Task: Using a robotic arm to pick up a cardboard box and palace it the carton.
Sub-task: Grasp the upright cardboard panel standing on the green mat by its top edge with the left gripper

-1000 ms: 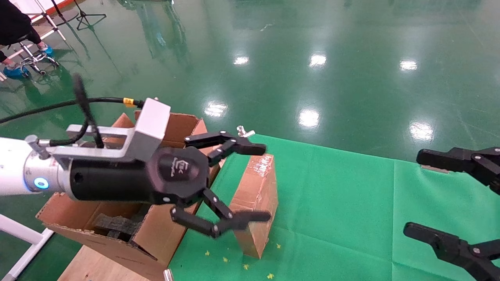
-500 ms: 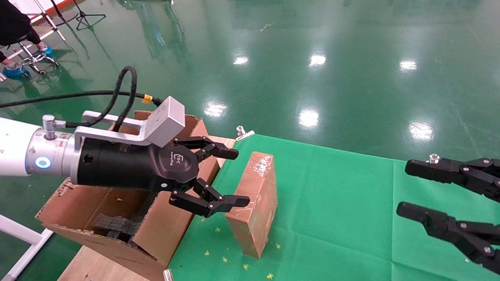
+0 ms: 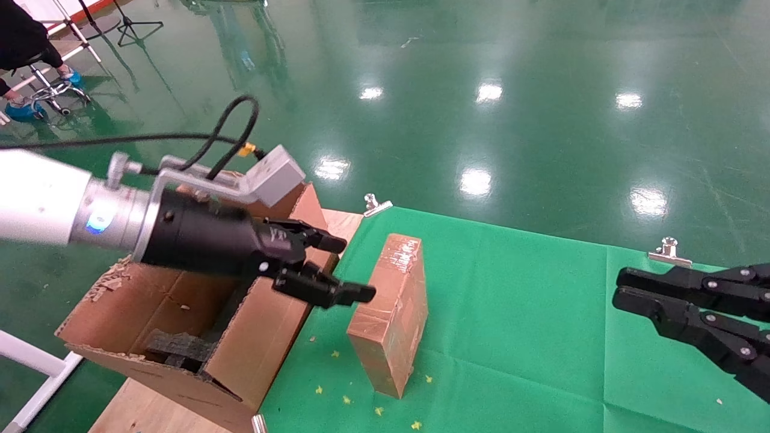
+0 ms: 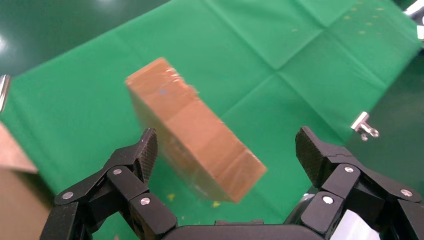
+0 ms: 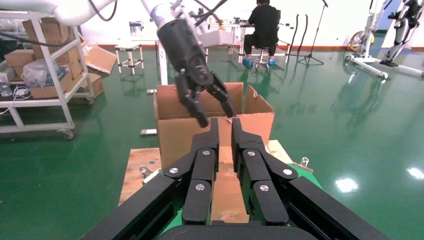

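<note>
The scene is bright and lit evenly from above. The glossy green floor (image 3: pixel 541 120) shows white spots of glare from ceiling lamps, mostly on the far side. The clear tape on the cardboard box (image 3: pixel 391 313) shines a little on its far end. In the left wrist view this box looks blurred. Shadows on the table (image 3: pixel 529 313) are soft and weak

- The robotic arm (image 3: pixel 42 198) is white and tubular, ending in a silver collar with a glowing blue ring light.
- A silver wrist bracket (image 3: pixel 240 180) carries a looping black cable (image 3: pixel 228 129) with a yellow tag.
- The left gripper (image 3: pixel 337 267) and right gripper (image 3: pixel 625 288) are matte black, multi-jointed, with silver pivot screws.
</note>
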`<state>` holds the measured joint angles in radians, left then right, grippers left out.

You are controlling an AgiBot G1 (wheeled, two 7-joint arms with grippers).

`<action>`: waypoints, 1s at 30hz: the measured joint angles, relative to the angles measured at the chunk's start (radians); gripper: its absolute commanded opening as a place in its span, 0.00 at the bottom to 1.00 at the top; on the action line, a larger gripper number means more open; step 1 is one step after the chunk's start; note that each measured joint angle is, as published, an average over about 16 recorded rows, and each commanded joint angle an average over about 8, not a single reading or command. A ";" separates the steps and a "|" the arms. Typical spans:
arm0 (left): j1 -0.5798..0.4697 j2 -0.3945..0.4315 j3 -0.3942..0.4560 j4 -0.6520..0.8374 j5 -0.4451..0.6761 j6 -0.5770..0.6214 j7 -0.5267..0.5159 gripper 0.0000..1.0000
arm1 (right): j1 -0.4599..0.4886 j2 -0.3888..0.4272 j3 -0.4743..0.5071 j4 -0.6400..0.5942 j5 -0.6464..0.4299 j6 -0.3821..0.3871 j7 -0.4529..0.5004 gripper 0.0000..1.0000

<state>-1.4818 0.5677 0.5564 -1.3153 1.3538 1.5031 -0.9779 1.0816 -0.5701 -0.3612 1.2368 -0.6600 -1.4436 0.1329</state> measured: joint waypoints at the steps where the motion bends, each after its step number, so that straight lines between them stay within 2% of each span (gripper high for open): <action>1: -0.018 0.010 0.011 0.001 0.021 0.006 -0.031 1.00 | 0.000 0.000 0.000 0.000 0.000 0.000 0.000 0.00; 6: -0.085 0.052 0.052 0.005 0.099 0.032 -0.153 1.00 | 0.000 0.000 0.000 0.000 0.000 0.000 0.000 0.00; 18: -0.166 0.136 0.142 0.036 0.193 0.064 -0.294 1.00 | 0.000 0.000 0.000 0.000 0.000 0.000 0.000 0.00; 30: -0.319 0.304 0.364 0.172 0.286 0.082 -0.568 1.00 | 0.000 0.000 0.000 0.000 0.000 0.000 0.000 0.00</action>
<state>-1.8004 0.8722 0.9207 -1.1431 1.6397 1.5853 -1.5457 1.0814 -0.5698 -0.3613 1.2365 -0.6597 -1.4432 0.1328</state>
